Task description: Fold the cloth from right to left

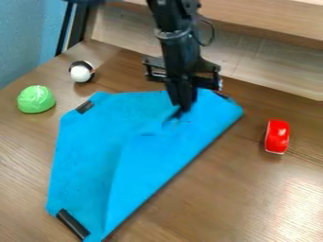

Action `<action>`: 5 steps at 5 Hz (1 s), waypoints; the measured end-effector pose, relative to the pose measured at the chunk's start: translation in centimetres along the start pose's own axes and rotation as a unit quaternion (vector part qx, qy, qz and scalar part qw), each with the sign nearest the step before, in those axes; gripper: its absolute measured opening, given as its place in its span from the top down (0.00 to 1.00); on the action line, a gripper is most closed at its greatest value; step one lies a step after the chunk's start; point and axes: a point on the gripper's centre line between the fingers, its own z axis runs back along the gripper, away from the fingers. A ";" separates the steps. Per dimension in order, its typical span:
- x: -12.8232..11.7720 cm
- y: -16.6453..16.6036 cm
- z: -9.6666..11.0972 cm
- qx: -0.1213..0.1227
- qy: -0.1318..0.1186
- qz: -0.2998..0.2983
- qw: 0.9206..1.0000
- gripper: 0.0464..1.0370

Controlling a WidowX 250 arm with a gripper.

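The black gripper [184, 109] hangs down from the top edge over the upper right part of the blue cloth [114, 151], its tip at the cloth's surface. Whether it holds any fabric cannot be told. The cloth's right side is folded over, making a long slanting edge from the upper right down to the bottom. Black strips show at the cloth's upper left and lower left corners, and a bit of black at its upper right. Small creases lie around the gripper's tip.
Left of the cloth on the wooden table [221, 203] sit a green rounded object [36, 99] and a white and black ball [81, 72]. A red toy [277, 136] lies to the right. A wooden board [271, 71] rises behind.
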 end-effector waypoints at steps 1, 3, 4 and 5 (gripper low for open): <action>0.1 2.4 1.8 0.004 -0.018 0.028 0.999 0.98; -0.6 6.3 2.8 0.009 -0.023 0.071 0.997 0.98; -0.9 7.7 1.8 0.011 -0.008 0.079 0.997 0.98; -0.2 9.2 -0.1 0.013 0.011 0.074 0.997 0.98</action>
